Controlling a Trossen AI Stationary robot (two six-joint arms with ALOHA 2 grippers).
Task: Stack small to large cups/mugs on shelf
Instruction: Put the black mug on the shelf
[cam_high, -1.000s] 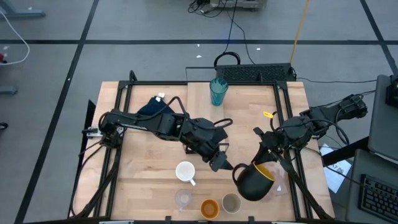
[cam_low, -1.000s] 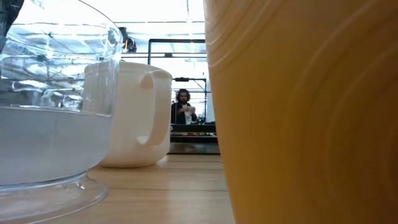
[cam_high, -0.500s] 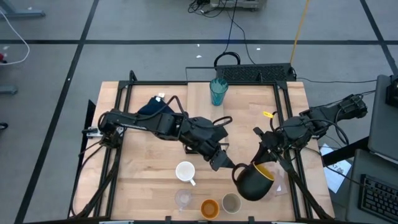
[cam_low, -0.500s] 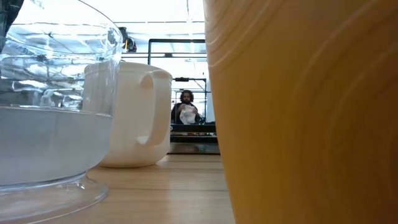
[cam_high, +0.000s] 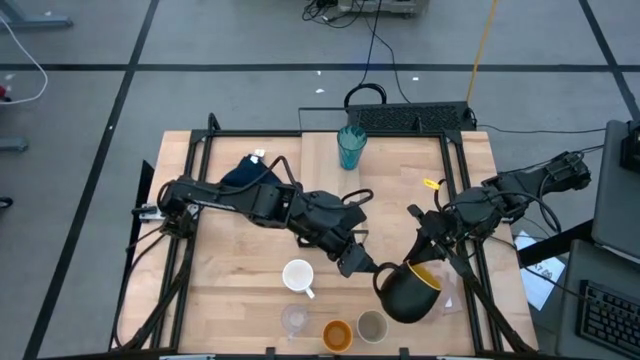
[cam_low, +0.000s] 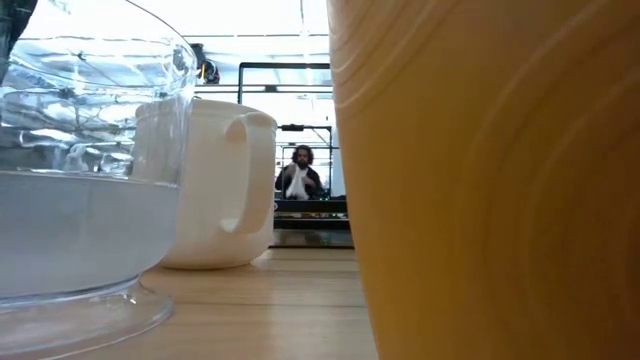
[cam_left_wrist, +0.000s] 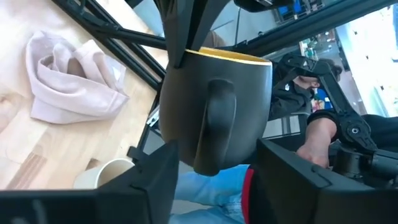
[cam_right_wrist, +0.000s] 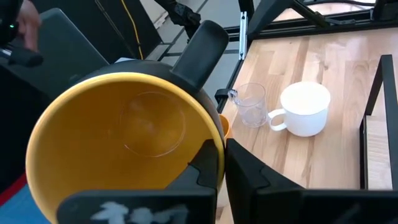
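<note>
The right pincer (cam_high: 428, 272) is clamped on the rim of the black mug (cam_high: 408, 292), tilted near the tabletop's (cam_high: 240, 270) front right edge. The left pincer (cam_high: 362, 263) stands parted at its handle (cam_left_wrist: 214, 127), beside the white mug (cam_high: 297, 275)

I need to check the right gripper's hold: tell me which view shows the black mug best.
The right wrist view: the black mug fills it, with the right gripper clamped over its rim. The left wrist view shows its outside and handle, the high view shows it small, and the low view does not show it.
</note>
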